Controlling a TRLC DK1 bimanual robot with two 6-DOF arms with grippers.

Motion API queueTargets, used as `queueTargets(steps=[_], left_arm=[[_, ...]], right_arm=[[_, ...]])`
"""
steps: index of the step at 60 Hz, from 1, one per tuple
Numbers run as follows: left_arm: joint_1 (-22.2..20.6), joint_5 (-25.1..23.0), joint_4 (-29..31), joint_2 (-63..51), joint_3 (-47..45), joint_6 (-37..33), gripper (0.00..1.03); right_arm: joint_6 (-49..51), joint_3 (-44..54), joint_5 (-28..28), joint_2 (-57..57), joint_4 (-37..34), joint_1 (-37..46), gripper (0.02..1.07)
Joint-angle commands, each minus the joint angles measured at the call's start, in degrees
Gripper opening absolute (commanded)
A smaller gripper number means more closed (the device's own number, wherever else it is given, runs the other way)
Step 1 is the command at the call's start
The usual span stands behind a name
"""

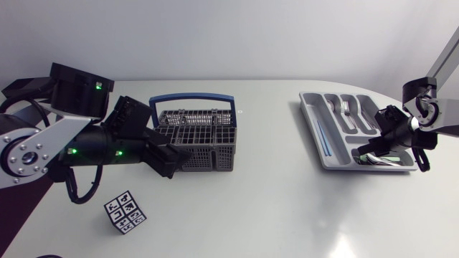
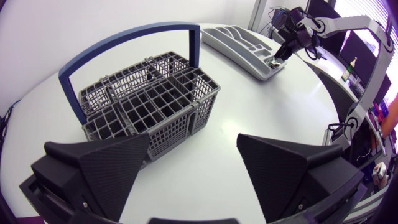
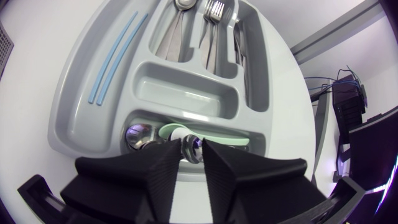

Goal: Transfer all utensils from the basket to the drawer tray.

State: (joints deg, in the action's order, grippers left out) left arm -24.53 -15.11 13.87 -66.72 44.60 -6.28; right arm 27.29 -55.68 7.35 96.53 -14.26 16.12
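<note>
Beneath right claw, wrist view reveals spoons

- Head cam: fixed above the table, looking down from far enough back to catch both the basket and the tray.
- Left wrist cam: sits low behind the left gripper and faces across the table. Basket's close ahead, tray's way off beyond it.
- Right wrist cam: super close over the tray, staring almost straight down past the right gripper.
- Tray's in all three views.
</note>
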Motion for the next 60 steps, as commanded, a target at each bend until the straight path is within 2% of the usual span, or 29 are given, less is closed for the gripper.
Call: queueTargets(steps=[1, 5, 7, 20, 30, 60], left_arm=[[-0.34, -0.53, 0.55, 1.06, -1.97, -0.48, 0.98], [-0.16, -0.53, 0.55, 1.59, -2.24, -0.40, 0.98], [-0.07, -0.53, 0.55, 1.77, -2.41, -0.40, 0.98], [1.68, -0.53, 0.90, 4.49, -3.55, -0.40, 0.98], [4.32, -0.35, 1.25, 7.04, -4.52, -0.48, 0.98], [13.37, 0.35, 1.69, 17.24, -9.35, -1.80, 0.98]], right_arm=[[0.49, 1.72, 0.29, -1.70, 0.81, -1.09, 0.77], [0.49, 2.33, 0.29, -3.28, 1.17, -1.79, 0.97], [0.57, 2.59, 0.29, -3.98, 1.17, -2.14, 1.03], [1.72, 4.62, -2.17, -11.63, 1.43, -4.08, 1.03], [3.47, 5.50, -6.74, -18.31, 0.02, -5.48, 1.03], [-5.58, 11.74, -6.48, -36.77, 0.81, -12.25, 1.03]])
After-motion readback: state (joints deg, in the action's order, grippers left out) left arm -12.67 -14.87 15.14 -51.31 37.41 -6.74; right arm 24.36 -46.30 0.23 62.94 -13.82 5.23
